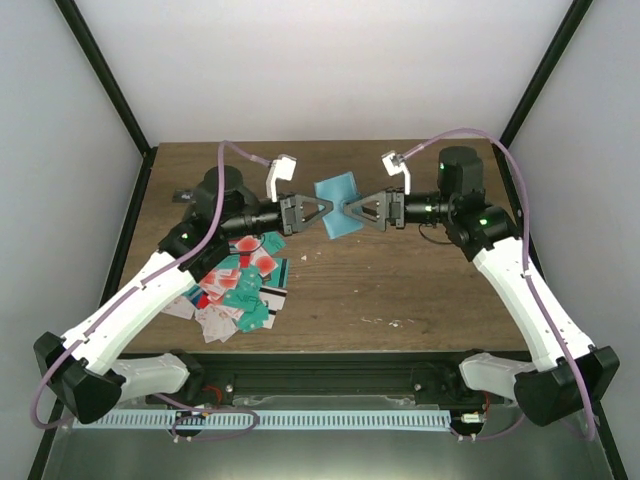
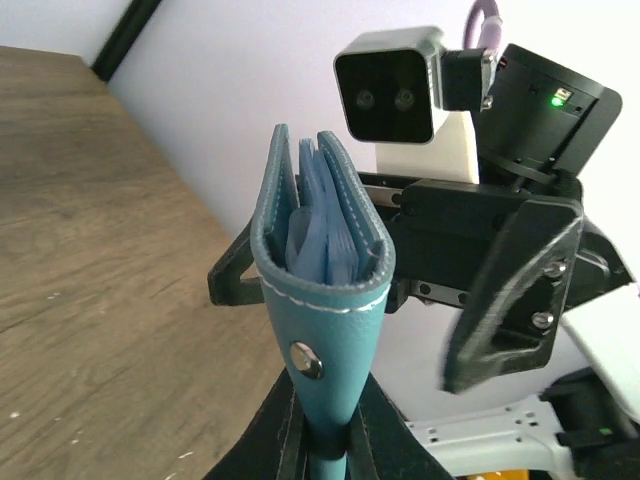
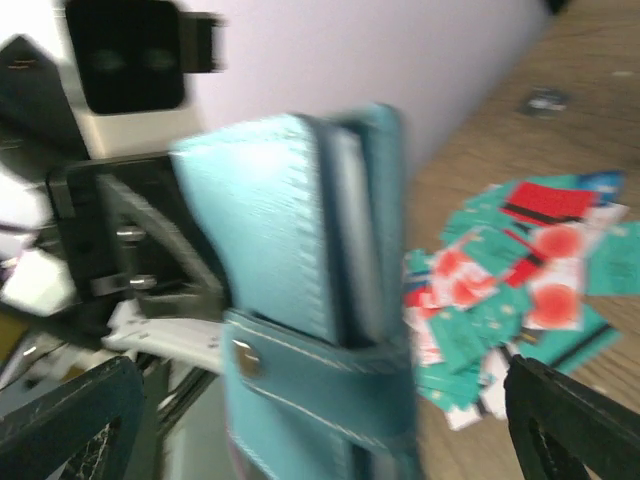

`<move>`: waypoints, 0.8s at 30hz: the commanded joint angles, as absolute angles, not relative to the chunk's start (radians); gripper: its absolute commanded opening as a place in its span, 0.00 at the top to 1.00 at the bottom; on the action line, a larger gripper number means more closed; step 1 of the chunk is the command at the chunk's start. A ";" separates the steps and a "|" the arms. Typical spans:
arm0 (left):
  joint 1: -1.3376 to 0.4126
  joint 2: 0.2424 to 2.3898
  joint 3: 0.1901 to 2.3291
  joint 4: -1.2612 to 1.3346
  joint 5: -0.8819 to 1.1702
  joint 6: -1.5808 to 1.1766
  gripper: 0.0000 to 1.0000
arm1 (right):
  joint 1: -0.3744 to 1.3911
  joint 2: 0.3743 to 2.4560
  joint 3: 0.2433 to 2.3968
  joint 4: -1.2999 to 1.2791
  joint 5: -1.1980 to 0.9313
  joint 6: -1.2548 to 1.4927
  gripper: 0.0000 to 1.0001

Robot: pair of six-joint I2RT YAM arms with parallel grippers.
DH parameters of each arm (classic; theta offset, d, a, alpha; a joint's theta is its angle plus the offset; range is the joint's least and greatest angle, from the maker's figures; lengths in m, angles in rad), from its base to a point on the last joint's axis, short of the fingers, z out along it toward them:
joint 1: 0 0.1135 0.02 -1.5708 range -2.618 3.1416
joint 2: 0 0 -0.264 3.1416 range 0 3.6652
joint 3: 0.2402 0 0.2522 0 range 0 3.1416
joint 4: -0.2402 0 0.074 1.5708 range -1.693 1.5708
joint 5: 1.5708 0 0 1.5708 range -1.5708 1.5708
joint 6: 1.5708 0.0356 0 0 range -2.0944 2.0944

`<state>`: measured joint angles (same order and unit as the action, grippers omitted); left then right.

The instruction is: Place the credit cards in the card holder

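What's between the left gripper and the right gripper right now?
The teal card holder, clamped in the left gripper, with the right gripper open around it. The top external view shows it.

**Nothing legible in any view**

No word, number or brand can be read. The credit cards [image 1: 240, 285] on the near left of the desk [image 1: 420, 290] show only red blotches and black stripes, too small for print; the card holder [image 1: 338, 203] is plain teal.

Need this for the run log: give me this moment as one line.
card holder: held above table | left pincer: shut on it | right pincer: open around it | credit cards: piled on table
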<state>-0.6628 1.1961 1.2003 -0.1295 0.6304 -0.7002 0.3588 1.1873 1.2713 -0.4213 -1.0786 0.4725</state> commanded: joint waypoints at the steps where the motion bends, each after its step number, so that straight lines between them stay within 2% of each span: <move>1: -0.663 1.213 1.267 -0.274 0.543 -0.610 0.96 | 0.362 1.155 1.333 -0.640 -0.802 0.351 0.00; 6: -0.663 1.229 1.292 -0.319 0.538 -0.590 0.96 | 0.400 1.174 1.393 -0.709 -0.688 0.322 0.01; 12: -0.663 1.243 1.312 -0.360 0.521 -0.582 0.96 | 0.469 1.206 1.440 -0.722 -0.653 0.315 0.04; 18: -0.664 1.243 1.322 -0.376 0.526 -0.575 0.96 | 0.544 1.265 1.499 -0.764 -0.531 0.316 0.11; 20: -0.664 1.241 1.322 -0.380 0.528 -0.572 0.96 | 0.569 1.285 1.513 -0.777 -0.493 0.313 0.14; 24: -0.664 1.238 1.324 -0.389 0.529 -0.565 0.96 | 0.585 1.305 1.523 -0.786 -0.446 0.316 0.30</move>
<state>-0.6617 1.2430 1.2907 -0.3943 0.5179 -0.5858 0.5663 1.2942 1.4765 -0.7494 -0.5385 0.3260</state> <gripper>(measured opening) 0.076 0.762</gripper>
